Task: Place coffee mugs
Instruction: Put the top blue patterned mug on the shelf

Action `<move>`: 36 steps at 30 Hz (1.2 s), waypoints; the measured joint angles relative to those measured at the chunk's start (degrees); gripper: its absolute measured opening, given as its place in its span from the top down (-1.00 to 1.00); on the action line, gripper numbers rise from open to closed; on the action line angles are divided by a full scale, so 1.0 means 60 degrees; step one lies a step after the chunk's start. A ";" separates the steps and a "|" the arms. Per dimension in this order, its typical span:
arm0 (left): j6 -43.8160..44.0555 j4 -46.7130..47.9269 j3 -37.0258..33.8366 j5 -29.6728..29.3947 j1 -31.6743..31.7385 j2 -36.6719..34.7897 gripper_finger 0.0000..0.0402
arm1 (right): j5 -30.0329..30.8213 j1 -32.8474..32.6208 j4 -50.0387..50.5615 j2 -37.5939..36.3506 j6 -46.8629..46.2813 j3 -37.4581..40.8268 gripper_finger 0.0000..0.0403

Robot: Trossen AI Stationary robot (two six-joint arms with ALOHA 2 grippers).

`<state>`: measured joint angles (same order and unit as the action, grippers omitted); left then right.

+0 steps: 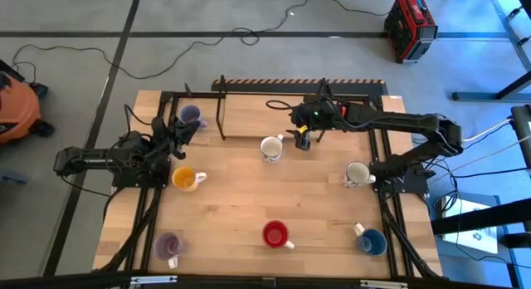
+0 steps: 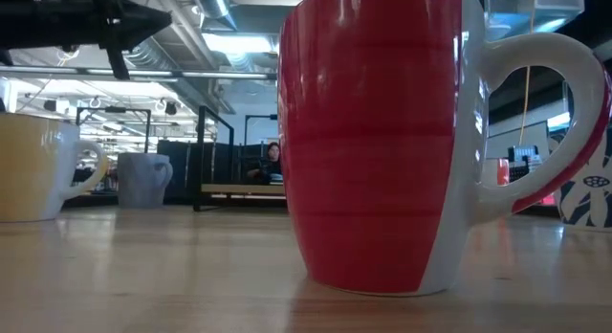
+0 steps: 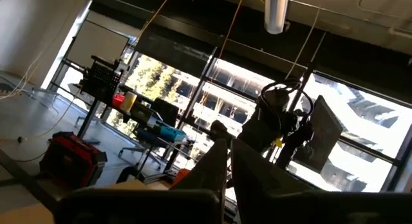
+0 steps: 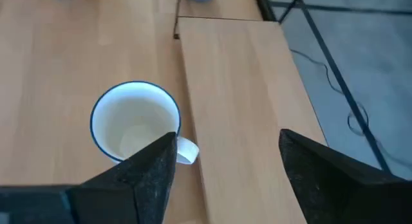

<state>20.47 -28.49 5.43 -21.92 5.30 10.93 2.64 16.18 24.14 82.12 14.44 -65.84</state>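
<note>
White mug [image 4: 135,130] handle half-hidden | right gripper [image 4: 225,169] open | left gripper [image 3: 225,161] closed

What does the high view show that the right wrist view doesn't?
High view only: the whole table, both arms, and other mugs: yellow mug, red mug, blue mug, cream mug and the near purple mug. The left gripper waits by the far purple mug.
Right wrist view only: the right gripper fingers spread apart, empty.
Both: the white mug, upright on the wood, right gripper beside its handle.
</note>
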 joint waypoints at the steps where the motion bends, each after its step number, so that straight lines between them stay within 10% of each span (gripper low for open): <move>1: -0.0010 0.0180 0.0136 0.0001 0.0000 0.0085 0.92 | -0.0262 0.0095 0.0016 0.0041 0.0101 0.0000 -0.31; 9: -0.0682 0.1093 0.1281 0.0069 0.0000 0.1180 0.92 | -0.1758 0.0954 -0.0033 0.0776 0.0359 -0.0004 -0.31; 36: -0.0437 0.1104 0.1435 0.0356 -0.0003 0.2243 0.92 | -0.2062 0.0927 0.0094 0.1709 0.1938 0.0007 -0.31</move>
<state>17.85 -21.87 14.04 -19.79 5.28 24.38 -9.74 21.74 24.71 92.37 26.07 -65.80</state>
